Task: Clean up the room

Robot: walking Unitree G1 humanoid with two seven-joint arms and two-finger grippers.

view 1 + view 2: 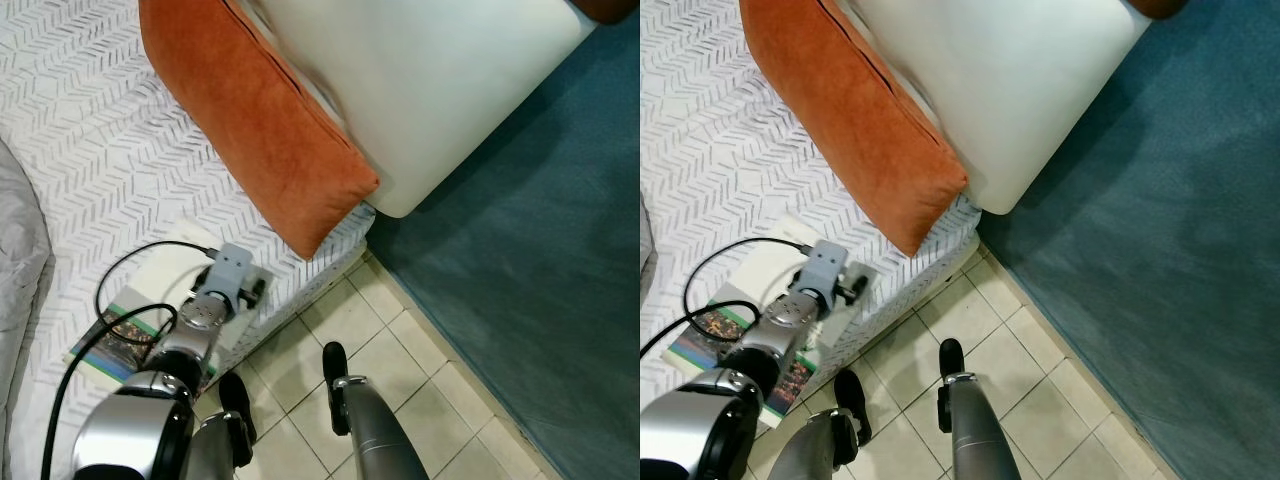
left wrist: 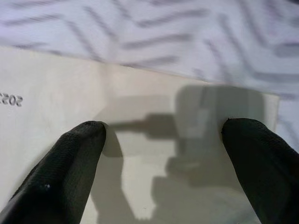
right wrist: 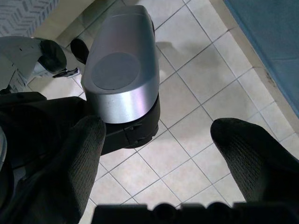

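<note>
Left gripper (image 2: 161, 140) jaws apart over pale paper (image 2: 56, 116) on bed (image 1: 90, 130); right gripper (image 3: 154, 140) jaws apart above floor tiles (image 3: 196, 70).

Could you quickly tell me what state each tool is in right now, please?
Left tool: open, fingers spread over a pale booklet on the bed, holding nothing.
Right tool: open, empty, above the tiled floor.

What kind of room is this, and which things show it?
Probably a bedroom: a bed with a white herringbone bedspread, an orange cushion against a cream headboard, and a teal wall beside tiled floor.
</note>
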